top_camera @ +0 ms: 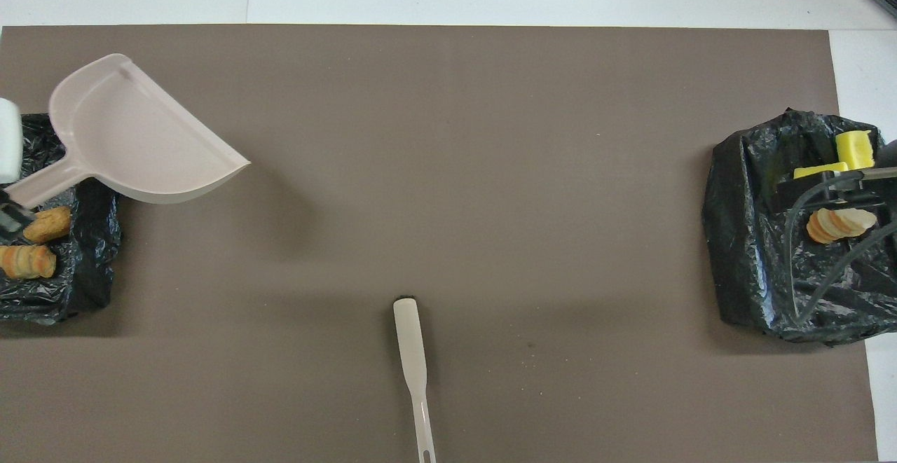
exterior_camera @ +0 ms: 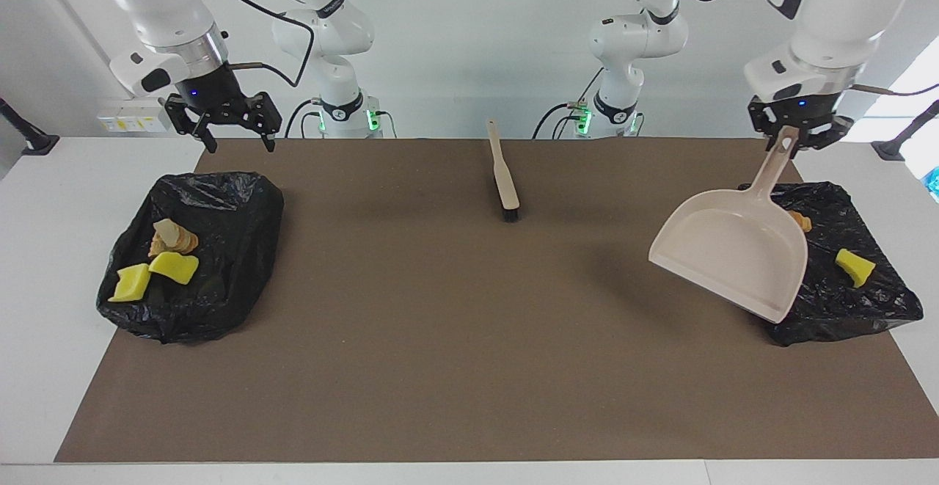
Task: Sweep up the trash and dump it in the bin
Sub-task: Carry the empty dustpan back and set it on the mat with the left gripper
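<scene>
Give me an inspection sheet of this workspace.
Surface: brown mat on a white table.
Job's things: trash lies in both black bins; empty dustpan held in the air; brush lies flat.
Clutter: nothing seen.
Grippers: left gripper shut on the dustpan handle; right gripper open, above its bin's edge.
Cables: run along both arms.
Surroundings: white wall.

no text, label, brand, number or sign can be read anywhere in either view.
</scene>
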`<state>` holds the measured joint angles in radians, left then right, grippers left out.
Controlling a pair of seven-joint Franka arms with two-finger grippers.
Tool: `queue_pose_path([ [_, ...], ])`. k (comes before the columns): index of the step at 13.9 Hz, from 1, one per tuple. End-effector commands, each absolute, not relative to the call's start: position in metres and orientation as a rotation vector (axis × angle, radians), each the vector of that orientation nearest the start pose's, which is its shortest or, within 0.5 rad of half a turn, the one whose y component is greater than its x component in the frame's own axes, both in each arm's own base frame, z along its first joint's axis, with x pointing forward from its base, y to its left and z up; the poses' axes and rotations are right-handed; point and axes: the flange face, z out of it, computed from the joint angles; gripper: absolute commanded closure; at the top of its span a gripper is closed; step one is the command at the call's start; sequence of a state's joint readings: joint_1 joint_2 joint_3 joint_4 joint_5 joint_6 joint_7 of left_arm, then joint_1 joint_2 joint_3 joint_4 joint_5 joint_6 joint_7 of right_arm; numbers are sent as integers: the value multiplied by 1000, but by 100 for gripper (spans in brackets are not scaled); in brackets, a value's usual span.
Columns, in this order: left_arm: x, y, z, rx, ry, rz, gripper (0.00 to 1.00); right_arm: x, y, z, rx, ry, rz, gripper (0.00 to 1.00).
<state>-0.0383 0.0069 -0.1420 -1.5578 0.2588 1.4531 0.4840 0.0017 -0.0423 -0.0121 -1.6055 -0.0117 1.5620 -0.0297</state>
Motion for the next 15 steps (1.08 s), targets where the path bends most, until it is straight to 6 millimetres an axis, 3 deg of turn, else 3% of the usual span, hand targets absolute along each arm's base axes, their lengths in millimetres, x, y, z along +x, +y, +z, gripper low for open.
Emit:
queue_pose_path([
  [1, 522, -156, 592, -2840, 702, 107, 100, 542, -5, 633, -3149, 7, 5, 0],
  [2, 516, -185, 580, -2864, 668, 64, 100, 542, -5, 632, -3142, 74, 5, 0],
  [4, 513, -217, 567, -2952, 635, -19, 100, 542, -6, 632, -3120, 160, 8, 0],
  [7, 526, -265, 536, -3085, 441, -112, 100, 541, -5, 632, -3122, 163, 6, 0],
  [11, 538, -349, 459, -3167, 257, -177, 100, 541, -6, 632, -3123, 160, 8, 0],
  [15, 535, -384, 432, -3208, 316, -253, 100, 541, -6, 632, -3124, 158, 8, 0],
])
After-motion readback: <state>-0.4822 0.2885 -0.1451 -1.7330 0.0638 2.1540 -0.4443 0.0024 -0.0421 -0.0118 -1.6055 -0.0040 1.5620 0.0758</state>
